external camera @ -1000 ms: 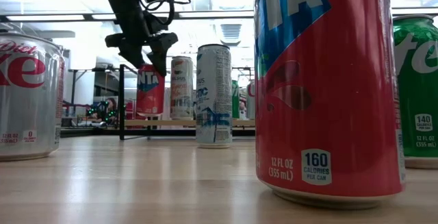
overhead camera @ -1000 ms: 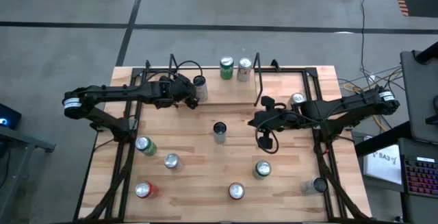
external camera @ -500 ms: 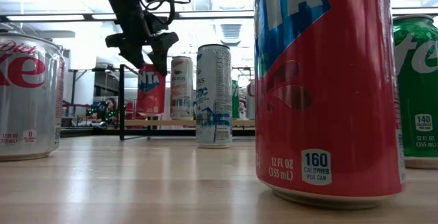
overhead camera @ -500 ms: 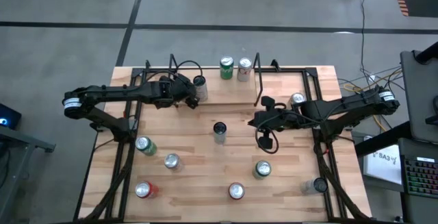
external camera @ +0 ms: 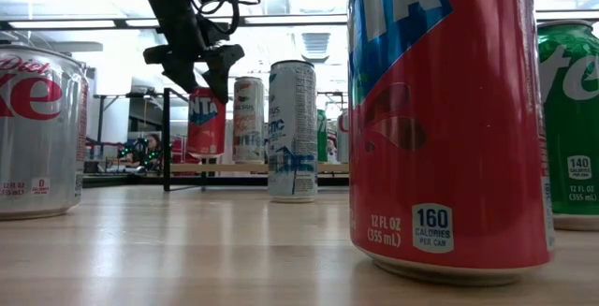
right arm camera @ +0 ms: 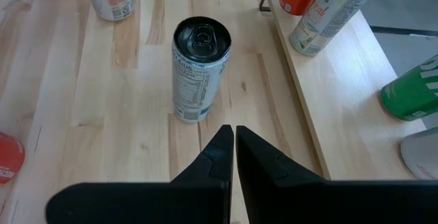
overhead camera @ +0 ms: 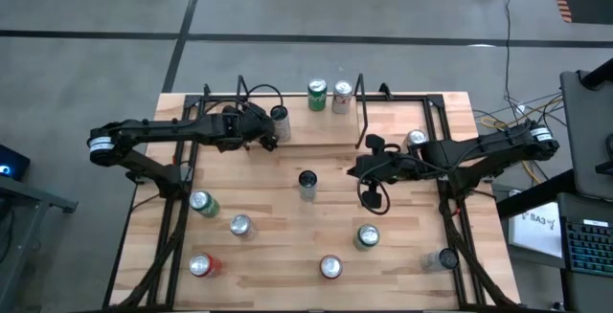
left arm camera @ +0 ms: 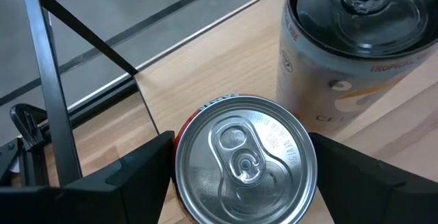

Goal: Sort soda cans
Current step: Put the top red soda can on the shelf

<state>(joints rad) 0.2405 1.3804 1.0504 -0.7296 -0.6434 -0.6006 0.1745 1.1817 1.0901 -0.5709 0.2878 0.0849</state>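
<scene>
Reaching toward the far left of the bench, the left claw has its fingers spread on either side of a red can; the left wrist view looks down on that can's silver top between the fingers, with small gaps showing, so no firm pinch is visible. Just beside it stands a pale can with a dark top, on the raised wooden strip along the far edge. Farther right on that strip stand a green can and a light-coloured can.

The right claw hangs over the middle of the bench with its fingers pressed together, holding nothing. A tall slim can with a black top stands just left of it, apart from the fingertips.

Other cans are scattered over the near half: a green one at the left, a silver-topped one, a red one, another red one, a green one, and a pale one at the near right.
</scene>
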